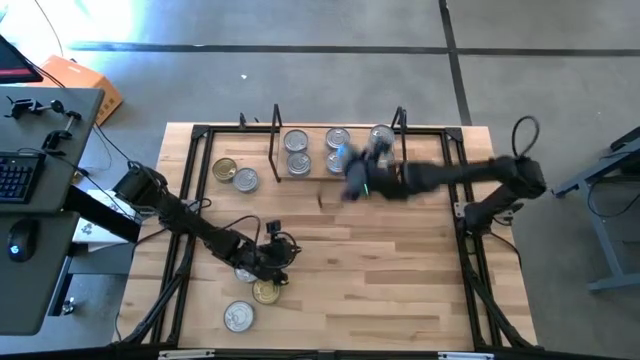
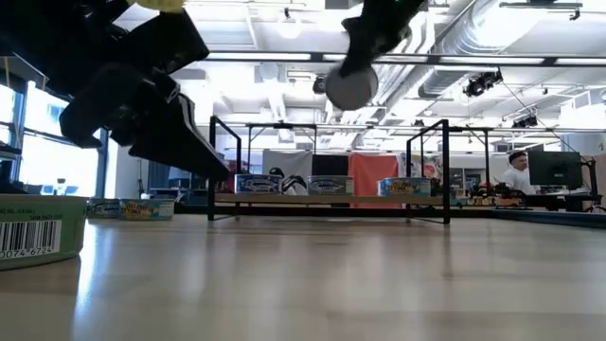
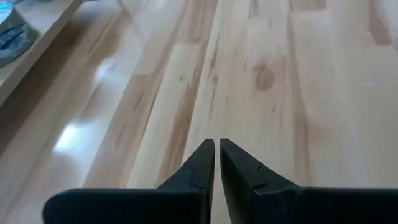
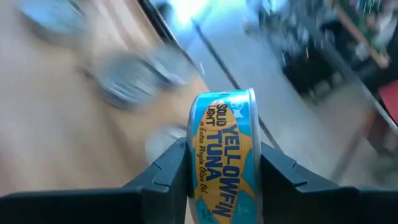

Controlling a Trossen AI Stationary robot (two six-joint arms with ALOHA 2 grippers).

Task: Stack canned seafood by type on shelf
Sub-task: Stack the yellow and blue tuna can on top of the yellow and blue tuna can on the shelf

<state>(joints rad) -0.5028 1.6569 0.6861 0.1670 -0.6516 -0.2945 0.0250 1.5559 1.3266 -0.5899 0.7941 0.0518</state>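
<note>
Jaws of the right gripper (image 4: 221,177) are clamped on the rim of a blue-and-yellow tuna tin (image 4: 222,155), held on edge so its label faces the wrist camera; in the low view that tin (image 2: 351,87) hangs in the air above the shelf (image 2: 327,199), and from overhead the right gripper (image 1: 357,180) sits at the shelf's front edge, toward its right half. Jaws of the left gripper (image 3: 217,163) are closed with only a thin slit between the fingers and nothing in them, over bare tabletop (image 3: 273,81); from overhead the left gripper (image 1: 272,252) is at the near-left part of the tabletop (image 1: 400,270), just beside a gold-lidded tin (image 1: 265,291) and near a silver-lidded tin (image 1: 238,316) close to the front edge. Wide open wood lies across the middle and right of the tabletop, between the two arms. On the shelf board (image 1: 310,175), between its black wire end frames, stand several silver-lidded tins (image 1: 296,141), in two rows at the left and middle. Two more tins, one gold-lidded (image 1: 226,168) and one silver (image 1: 245,180), lie on the tabletop just left of the shelf.
</note>
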